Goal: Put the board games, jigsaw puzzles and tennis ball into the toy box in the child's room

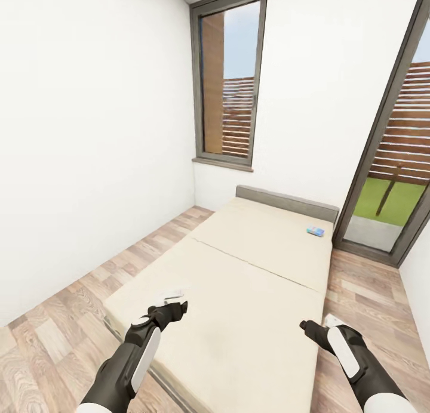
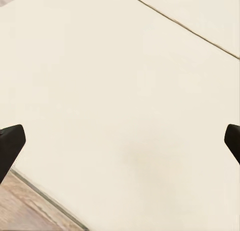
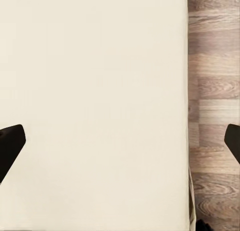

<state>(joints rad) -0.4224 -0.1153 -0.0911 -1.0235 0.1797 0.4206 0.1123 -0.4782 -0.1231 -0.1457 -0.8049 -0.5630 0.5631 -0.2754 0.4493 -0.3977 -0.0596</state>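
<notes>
Nearest the camera, the left gripper (image 1: 174, 301) and right gripper (image 1: 318, 324) hover over the near end of the bed (image 1: 239, 293), both with fingers spread wide and holding nothing. The beige mattress runs away in two sections. On the far section, near the grey headboard (image 1: 286, 202) and the glazed door (image 1: 388, 180), lies a light blue board game (image 1: 315, 231). Beyond, a tall window (image 1: 230, 79) breaks the white wall.

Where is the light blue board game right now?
In the head view, the light blue board game lies on the bed's far section, near the headboard at the right.
</notes>
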